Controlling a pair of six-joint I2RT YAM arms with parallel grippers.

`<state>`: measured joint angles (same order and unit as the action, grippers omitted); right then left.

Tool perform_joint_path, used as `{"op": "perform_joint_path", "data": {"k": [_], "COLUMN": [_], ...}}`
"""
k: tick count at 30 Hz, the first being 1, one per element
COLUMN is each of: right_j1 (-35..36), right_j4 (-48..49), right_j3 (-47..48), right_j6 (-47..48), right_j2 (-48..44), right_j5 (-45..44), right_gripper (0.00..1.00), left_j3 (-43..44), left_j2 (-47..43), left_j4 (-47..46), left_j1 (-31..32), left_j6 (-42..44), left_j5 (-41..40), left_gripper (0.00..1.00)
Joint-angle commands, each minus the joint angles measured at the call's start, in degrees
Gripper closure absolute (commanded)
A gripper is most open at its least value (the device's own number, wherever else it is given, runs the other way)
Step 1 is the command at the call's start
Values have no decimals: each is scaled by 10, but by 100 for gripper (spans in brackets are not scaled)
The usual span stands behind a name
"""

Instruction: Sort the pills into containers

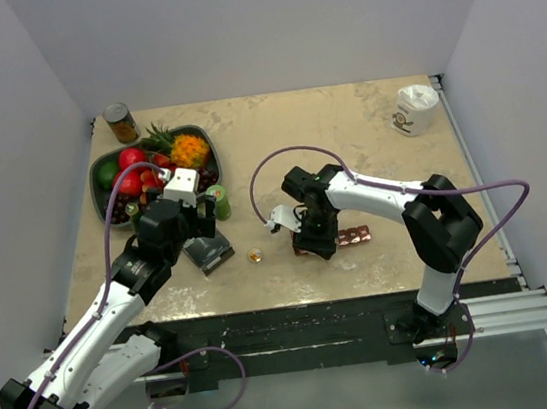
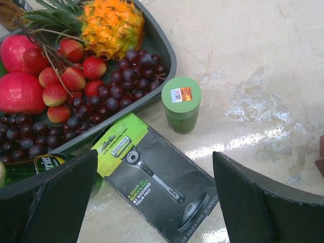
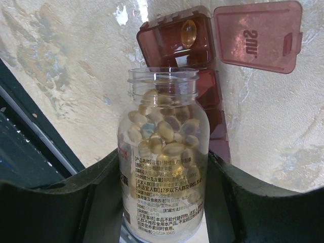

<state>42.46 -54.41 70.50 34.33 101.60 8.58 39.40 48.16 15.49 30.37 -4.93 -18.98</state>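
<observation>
Pouring step: my right end effector clamps the open bottle, mouth just short of the strip by the worktop's near edge, one pill in its open end cell; next needs a gentle, well-aimed tip, I reckon.

Bright, even light is falling from overhead in the top view, keeping the desk pale and casting only soft, short shadows beneath the arms. In the left wrist view, white glare is streaking across the desk at 3 o'clock, and the glossy razor box is catching a sheen at 6 o'clock. The left claw is showing its fingers dark and slightly soft. In the right wrist view, the bottle is reading sharp and light is glowing through the open lid at 1 o'clock. The right claw is sinking into blurred shadow along the bottom.
</observation>
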Motion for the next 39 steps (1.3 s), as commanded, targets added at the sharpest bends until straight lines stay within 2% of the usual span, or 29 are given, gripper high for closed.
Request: {"op": "perform_joint_path", "data": {"k": [1,22,39], "right_j1": [3,3,-24], "right_j4": [-7,-7,-31], "right_j3": [25,30,47], "right_j6": [-7,-7,-9], "right_j2": [0,-6,15], "right_j5": [13,21,102], "right_gripper": [99,99,98], "left_j3": [-3,-4,-3], "left_j2": [-10,-10,-9], "left_j4": [-24,-24,-24], "left_j1": [-5,-6,-7], "left_j6": [-6,-6,-6], "left_j5": [3,5,6], "left_gripper": [1,1,1]}}
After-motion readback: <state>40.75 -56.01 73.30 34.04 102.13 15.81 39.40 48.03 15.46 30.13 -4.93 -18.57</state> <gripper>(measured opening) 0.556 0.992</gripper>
